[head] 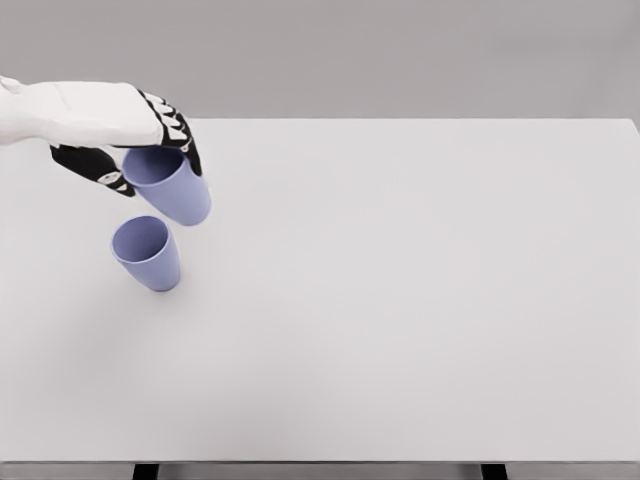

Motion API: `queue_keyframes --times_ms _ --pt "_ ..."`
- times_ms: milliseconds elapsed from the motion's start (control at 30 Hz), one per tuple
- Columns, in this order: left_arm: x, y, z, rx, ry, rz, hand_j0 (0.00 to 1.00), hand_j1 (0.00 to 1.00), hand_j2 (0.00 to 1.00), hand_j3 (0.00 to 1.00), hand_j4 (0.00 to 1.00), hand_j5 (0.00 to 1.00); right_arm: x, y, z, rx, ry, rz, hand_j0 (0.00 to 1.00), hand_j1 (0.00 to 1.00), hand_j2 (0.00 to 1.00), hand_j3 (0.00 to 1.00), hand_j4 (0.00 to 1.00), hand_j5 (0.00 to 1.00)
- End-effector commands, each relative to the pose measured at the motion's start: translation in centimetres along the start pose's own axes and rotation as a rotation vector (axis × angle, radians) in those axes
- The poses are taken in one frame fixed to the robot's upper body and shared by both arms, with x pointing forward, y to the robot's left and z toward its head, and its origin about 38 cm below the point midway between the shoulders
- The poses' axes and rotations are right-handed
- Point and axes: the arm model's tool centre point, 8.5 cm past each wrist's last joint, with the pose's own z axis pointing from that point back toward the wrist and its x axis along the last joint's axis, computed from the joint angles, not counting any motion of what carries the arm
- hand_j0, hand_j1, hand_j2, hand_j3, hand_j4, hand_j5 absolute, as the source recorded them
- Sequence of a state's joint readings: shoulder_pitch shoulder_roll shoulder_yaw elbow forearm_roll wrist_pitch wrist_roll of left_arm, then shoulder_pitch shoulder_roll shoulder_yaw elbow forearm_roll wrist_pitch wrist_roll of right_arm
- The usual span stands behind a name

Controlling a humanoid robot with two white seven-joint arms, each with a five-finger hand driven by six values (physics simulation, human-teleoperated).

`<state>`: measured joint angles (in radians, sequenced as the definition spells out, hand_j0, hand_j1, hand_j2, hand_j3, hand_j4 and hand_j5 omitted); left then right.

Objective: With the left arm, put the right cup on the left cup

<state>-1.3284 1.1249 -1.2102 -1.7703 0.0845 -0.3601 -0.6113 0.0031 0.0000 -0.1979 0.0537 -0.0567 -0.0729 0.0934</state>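
Standing lilac plastic cup (pixel 146 253) waits upright on the white tabletop (pixel 420 300) | left hand (pixel 125 140) clamps a second lilac plastic cup (pixel 170 184), tilted, up behind it | risk: base seemingly off-centre, clips the rim, topples it, or nests crooked

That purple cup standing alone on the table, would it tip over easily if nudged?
Probably. The standing cup narrows toward its base, so it likely topples readily. It looks thin and empty, so probably light. Smooth walls may slip, though the left hand holds the twin cup.
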Motion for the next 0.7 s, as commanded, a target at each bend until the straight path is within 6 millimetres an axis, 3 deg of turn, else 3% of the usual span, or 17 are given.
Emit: queue_keyframes --times_ms 0,200,667 --pt "-0.1 -0.1 0.7 0.005 -0.003 0.006 0.67 0.67 0.67 0.67 0.67 0.67 0.0 0.0 0.0 0.0 -0.001 0.0 1.0 1.0 1.0 1.0 1.0 1.0" --pt "-0.5 -0.7 2.6 0.005 0.015 0.011 0.67 0.67 0.67 0.67 0.67 0.67 0.0 0.0 0.0 0.0 0.001 0.0 1.0 1.0 1.0 1.0 1.0 1.0" --pt "-0.9 -0.9 4.6 0.032 0.032 0.078 0.67 0.67 0.67 0.67 0.67 0.67 0.0 0.0 0.0 0.0 -0.001 0.0 1.0 1.0 1.0 1.0 1.0 1.0"
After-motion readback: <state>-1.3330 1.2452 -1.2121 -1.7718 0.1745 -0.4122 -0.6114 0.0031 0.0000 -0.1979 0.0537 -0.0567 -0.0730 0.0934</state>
